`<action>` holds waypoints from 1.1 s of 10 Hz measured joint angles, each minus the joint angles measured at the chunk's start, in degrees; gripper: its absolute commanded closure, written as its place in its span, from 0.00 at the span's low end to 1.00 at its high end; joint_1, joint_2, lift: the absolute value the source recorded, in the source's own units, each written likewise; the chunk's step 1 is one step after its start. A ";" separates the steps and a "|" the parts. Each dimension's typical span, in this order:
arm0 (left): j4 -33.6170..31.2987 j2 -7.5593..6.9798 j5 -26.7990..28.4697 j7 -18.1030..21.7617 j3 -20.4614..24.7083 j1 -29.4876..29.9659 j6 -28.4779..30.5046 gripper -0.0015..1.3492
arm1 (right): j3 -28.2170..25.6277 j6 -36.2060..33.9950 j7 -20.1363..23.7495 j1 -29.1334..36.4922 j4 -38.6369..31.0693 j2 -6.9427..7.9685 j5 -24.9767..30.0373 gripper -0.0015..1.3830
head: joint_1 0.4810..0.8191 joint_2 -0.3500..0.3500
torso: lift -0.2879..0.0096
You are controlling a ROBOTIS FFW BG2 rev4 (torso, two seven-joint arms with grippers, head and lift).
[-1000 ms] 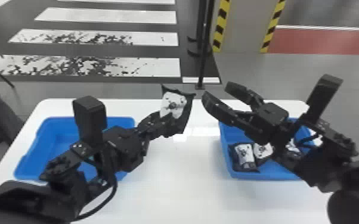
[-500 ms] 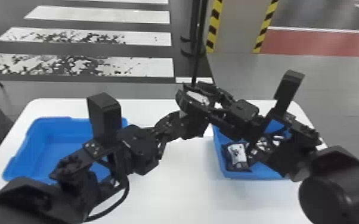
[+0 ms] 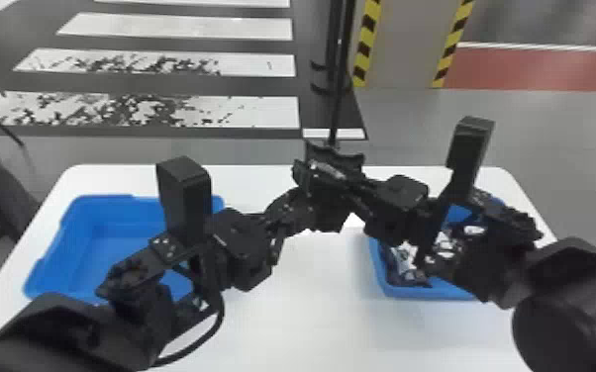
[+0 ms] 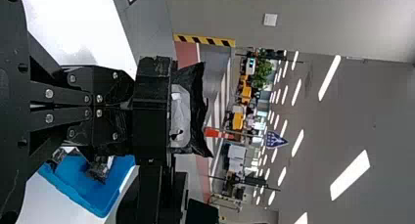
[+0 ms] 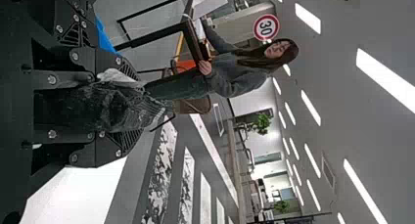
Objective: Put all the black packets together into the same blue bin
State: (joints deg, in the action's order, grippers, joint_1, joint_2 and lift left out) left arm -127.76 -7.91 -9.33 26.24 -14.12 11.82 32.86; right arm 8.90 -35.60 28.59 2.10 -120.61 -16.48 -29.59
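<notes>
Black packets (image 3: 401,264) lie off to the right of my left blue bin (image 3: 109,240), which sits on the white table (image 3: 302,297) partly behind my left arm. Bare blue floor shows in the part of that bin I can see. On the floor beyond the table, left of centre, run the white stripes of a crossing (image 3: 242,111).

My left gripper (image 3: 317,208) is up over the middle of the table, its fingers drawn together on one packet (image 3: 336,156). In the left wrist view, the packet's pale label (image 4: 181,116) shows just past the black block of my other gripper. Behind the two grippers stands a thin dark post (image 3: 340,84), with a grey column (image 3: 406,44) edged in yellow and black to the right of it.

My right gripper (image 3: 326,178) meets the left one at this same packet. Its fingers stand apart, one to each side of the packet, as the right wrist view shows; how firmly they press on it, I cannot tell.

Farther right is my second blue bin (image 3: 411,293), partly hidden beneath my right arm. The other packets lie inside, with white markings showing; my arm covers too much for me to count them.
</notes>
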 measured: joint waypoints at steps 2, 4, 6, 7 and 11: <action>0.00 0.00 0.08 -0.03 0.31 0.18 -0.46 0.89 | 0.02 0.60 -0.16 0.34 -0.23 -0.04 -0.14 0.84 | 0.63 0.44 | 0.60; 0.53 0.13 -0.65 -0.04 0.81 0.66 -2.86 0.33 | -0.28 2.62 -0.62 0.77 -0.27 -0.04 -0.78 0.84 | 0.63 0.45 | 0.60; 2.54 0.53 -2.14 -0.06 2.43 1.34 -3.25 0.07 | -3.02 4.52 -1.08 1.75 -0.97 0.10 -1.00 0.84 | 0.63 0.43 | 0.60; 3.07 0.87 -2.18 -0.15 3.72 1.90 -3.21 0.10 | -4.86 5.12 -1.48 2.60 -1.46 0.15 -0.72 0.84 | 0.63 0.42 | 0.60; 3.38 2.96 -2.84 -3.15 10.68 7.30 -6.60 0.10 | -16.12 6.67 -3.24 7.50 1.72 0.94 4.67 0.84 | 0.63 0.33 | 0.60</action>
State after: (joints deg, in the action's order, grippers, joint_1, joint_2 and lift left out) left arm -124.38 -4.96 -12.18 23.09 -3.44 19.12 26.26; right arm -7.23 -28.94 25.35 9.60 -118.89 -15.54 -24.93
